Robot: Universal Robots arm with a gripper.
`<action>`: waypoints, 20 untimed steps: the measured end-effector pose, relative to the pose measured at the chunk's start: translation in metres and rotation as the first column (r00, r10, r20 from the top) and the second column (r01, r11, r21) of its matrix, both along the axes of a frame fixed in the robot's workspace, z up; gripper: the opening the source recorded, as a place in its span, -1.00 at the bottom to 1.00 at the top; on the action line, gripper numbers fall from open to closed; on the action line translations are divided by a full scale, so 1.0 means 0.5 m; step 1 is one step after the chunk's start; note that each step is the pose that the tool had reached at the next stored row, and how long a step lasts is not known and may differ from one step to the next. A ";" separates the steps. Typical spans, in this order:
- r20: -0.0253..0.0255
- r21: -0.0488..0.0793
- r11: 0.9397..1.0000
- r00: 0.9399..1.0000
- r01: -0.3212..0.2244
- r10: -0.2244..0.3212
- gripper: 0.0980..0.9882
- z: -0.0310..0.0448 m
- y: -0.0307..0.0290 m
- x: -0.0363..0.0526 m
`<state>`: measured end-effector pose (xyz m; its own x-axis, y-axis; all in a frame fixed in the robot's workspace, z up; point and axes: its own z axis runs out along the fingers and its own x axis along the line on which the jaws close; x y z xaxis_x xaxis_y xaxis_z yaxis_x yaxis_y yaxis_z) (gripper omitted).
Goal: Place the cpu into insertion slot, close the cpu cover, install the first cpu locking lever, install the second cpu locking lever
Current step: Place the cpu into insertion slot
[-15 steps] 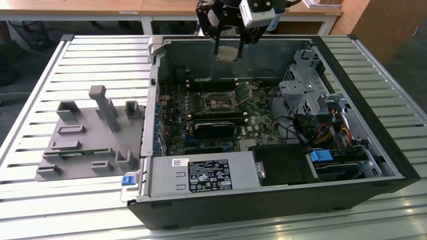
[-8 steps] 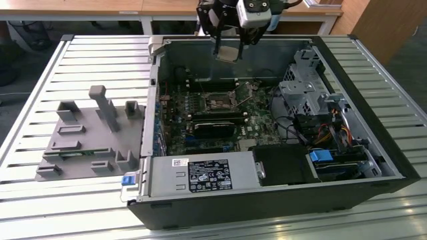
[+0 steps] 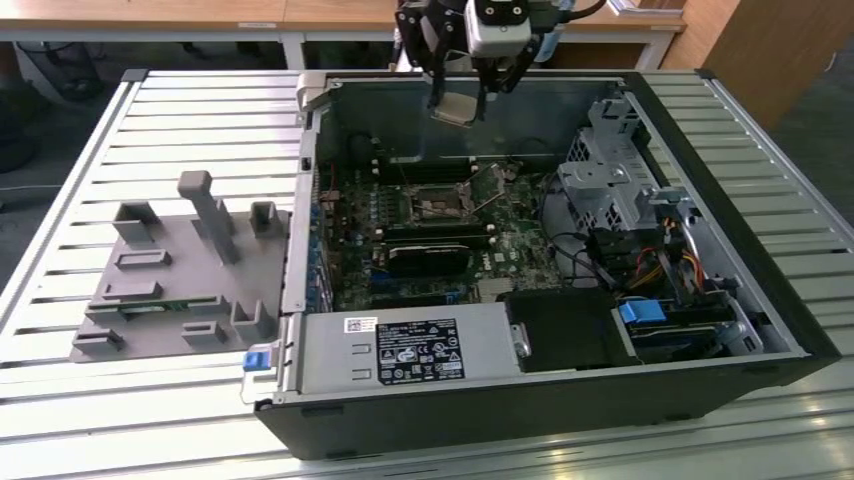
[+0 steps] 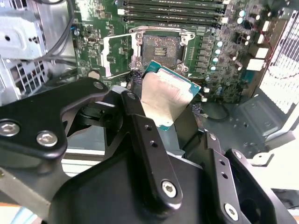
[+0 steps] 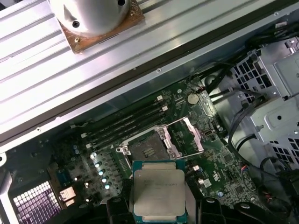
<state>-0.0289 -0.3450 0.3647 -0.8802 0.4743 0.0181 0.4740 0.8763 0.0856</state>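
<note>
The gripper (image 3: 463, 92) pinches the cpu (image 3: 455, 108) between its jaws, high above the motherboard (image 3: 521, 245) in the open computer case (image 3: 534, 425). The insertion slot (image 5: 147, 150) lies bare, its cpu cover (image 5: 189, 135) swung open beside it. Print on the power supply label (image 3: 414, 352) is too small to read.

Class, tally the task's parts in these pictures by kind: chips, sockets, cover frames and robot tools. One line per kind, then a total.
cpu: 1, held in the tool
insertion slot: 1, uncovered
cpu cover: 1, swung open
tool: 1
Total: 4
</note>
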 end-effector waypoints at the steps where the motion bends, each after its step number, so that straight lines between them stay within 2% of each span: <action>1: 0.000 0.000 1.000 1.000 0.013 -0.013 -0.03 0.000 0.000 0.000; 9: 0.000 -0.001 0.994 0.994 0.108 -0.108 -0.03 -0.001 0.001 0.000; 20: 0.000 -0.001 0.976 0.976 0.217 -0.217 -0.03 -0.003 0.001 0.000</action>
